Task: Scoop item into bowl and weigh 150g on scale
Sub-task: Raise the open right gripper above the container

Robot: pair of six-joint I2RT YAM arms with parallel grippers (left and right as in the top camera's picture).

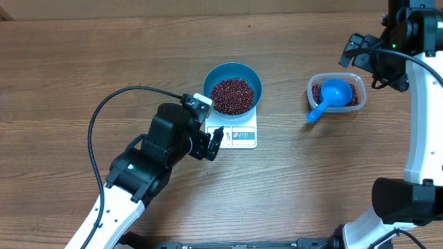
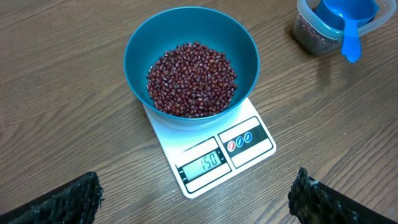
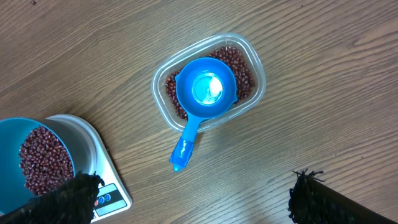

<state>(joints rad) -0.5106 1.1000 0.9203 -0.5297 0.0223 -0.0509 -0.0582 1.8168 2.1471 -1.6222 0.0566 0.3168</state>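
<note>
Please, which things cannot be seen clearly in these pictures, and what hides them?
- Overhead: the digits on the flat white square scale are too small.
- Right wrist: the round bright blue bowl is cut by the left edge.
- Left wrist: the clear plastic tub is cut by the top edge; the small blue scoop hides most of its red-brown beans.

A robotics lab workbench: a wood-grain table (image 1: 69, 55) with a left arm (image 1: 149, 166) trailing a black cable (image 1: 138, 87) and a white right arm (image 1: 419, 104), set around a kitchen scale (image 1: 239, 135), blue bowl (image 2: 242, 50) of beans (image 2: 191, 79) and plastic tub (image 3: 258, 68).
</note>
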